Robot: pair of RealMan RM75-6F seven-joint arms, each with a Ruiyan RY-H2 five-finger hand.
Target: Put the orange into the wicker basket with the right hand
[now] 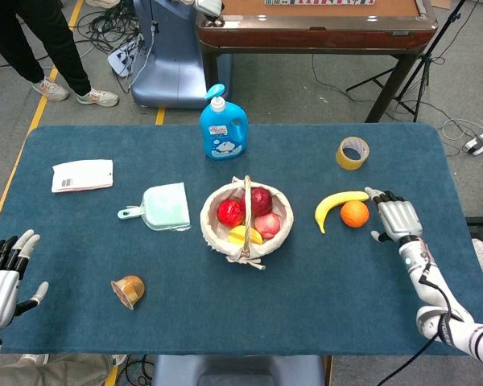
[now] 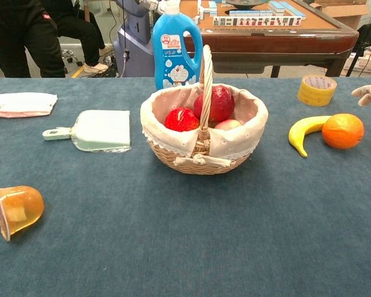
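Observation:
The orange (image 1: 354, 213) (image 2: 342, 130) lies on the blue table to the right of a banana (image 1: 336, 205) (image 2: 302, 133). My right hand (image 1: 397, 217) hovers just right of the orange, open with fingers spread and holding nothing; in the chest view only its fingertips (image 2: 366, 94) show at the right edge. The wicker basket (image 1: 212, 231) (image 2: 173, 154) with a cloth lining stands mid-table and holds red apples and other fruit. My left hand (image 1: 4, 273) is open at the table's near left edge, away from everything.
A blue detergent bottle (image 1: 223, 126) stands behind the basket. A tape roll (image 1: 352, 153) lies at the back right. A mint dustpan (image 1: 161, 207), a white packet (image 1: 82, 174) and a tipped jelly cup (image 1: 129, 290) lie on the left half.

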